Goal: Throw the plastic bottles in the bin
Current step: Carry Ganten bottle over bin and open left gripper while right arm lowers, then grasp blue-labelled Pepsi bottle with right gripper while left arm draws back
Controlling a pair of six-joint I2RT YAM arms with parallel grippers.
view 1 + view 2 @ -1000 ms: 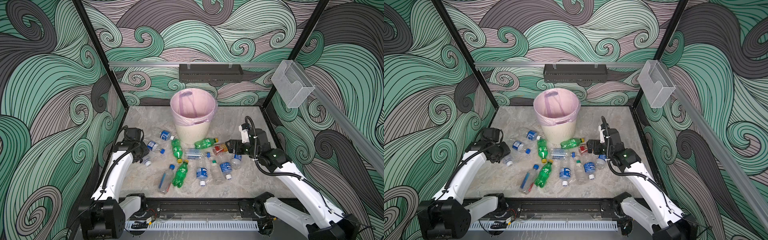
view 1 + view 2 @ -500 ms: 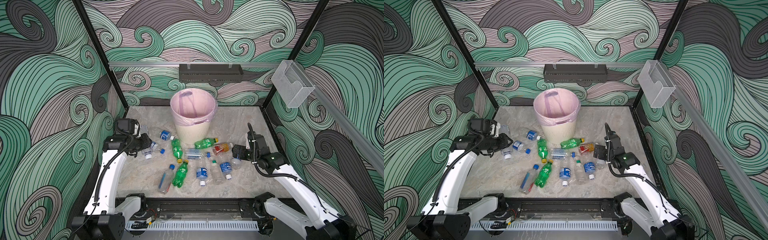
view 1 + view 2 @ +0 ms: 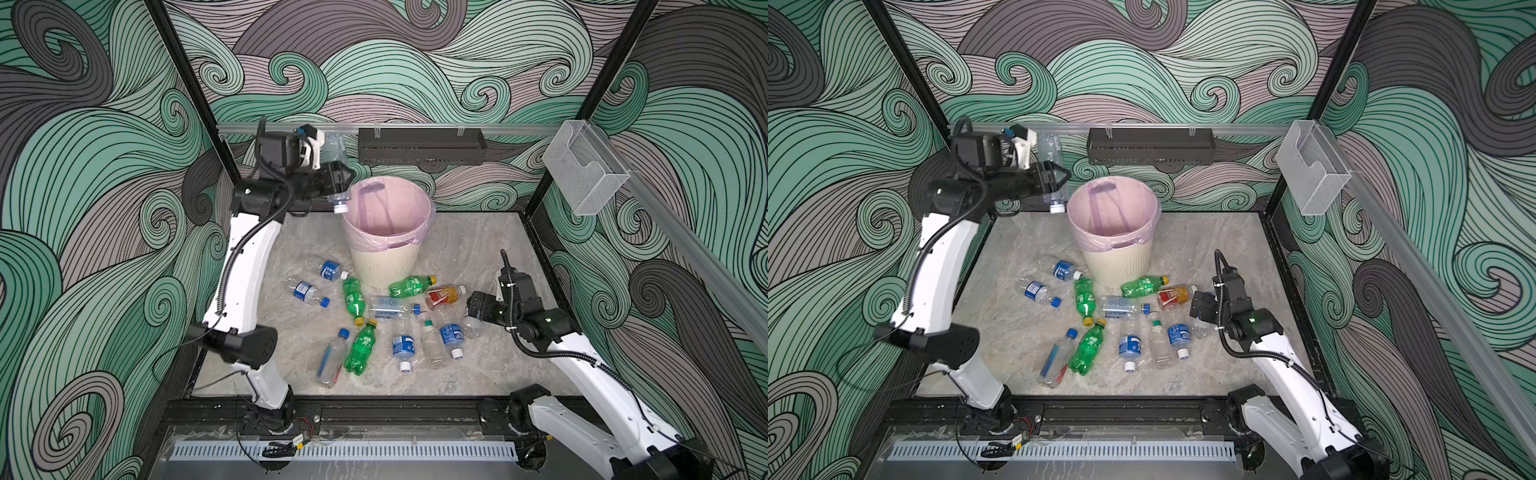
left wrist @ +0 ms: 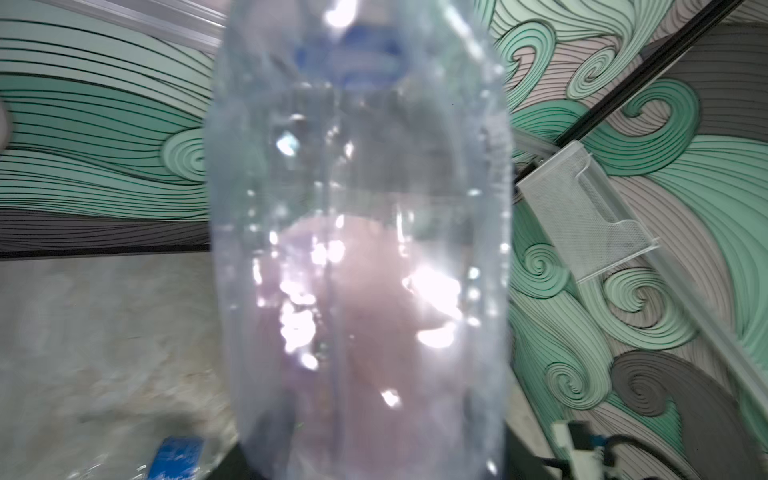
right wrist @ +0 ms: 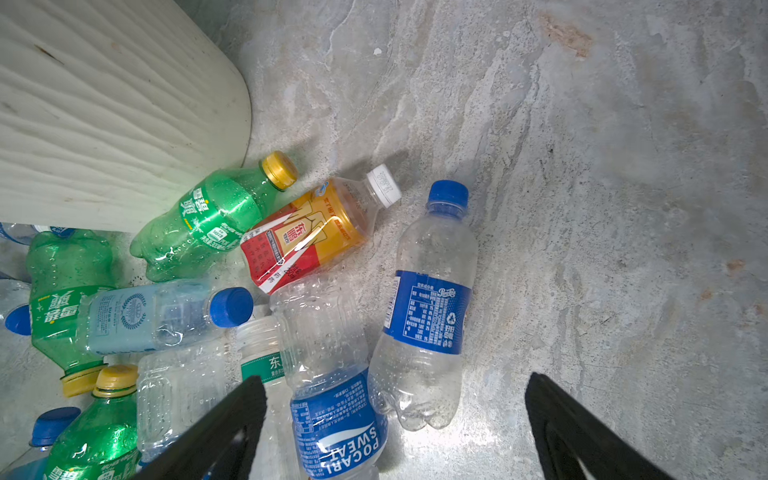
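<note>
1. Roughly 12 small plastic bottles (image 3: pixel 360 345) lie scattered on the grey marbled floor (image 3: pixel 478 241).
2. The right gripper (image 5: pixel 395 376), jaws spread wide and empty, hovers over a clear blue-labelled bottle (image 5: pixel 428 311), poised to close on it.
3. Behind stands the round cream ribbed bin (image 3: pixel 384 266), lined in pink.
4. Drop step in hand: a clear plastic bottle (image 3: pixel 340 203) hangs cap-down between the left gripper (image 3: pixel 337 178) jaws at the bin's rim. Gripped or freed, cannot tell. It probably needs carrying further inward.

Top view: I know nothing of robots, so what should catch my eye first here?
A cream bin with a pink liner stands at the back middle of the table, plastic bottles strewn before it. The left tool is raised beside its rim, a clear bottle at its tip, cap down.
</note>
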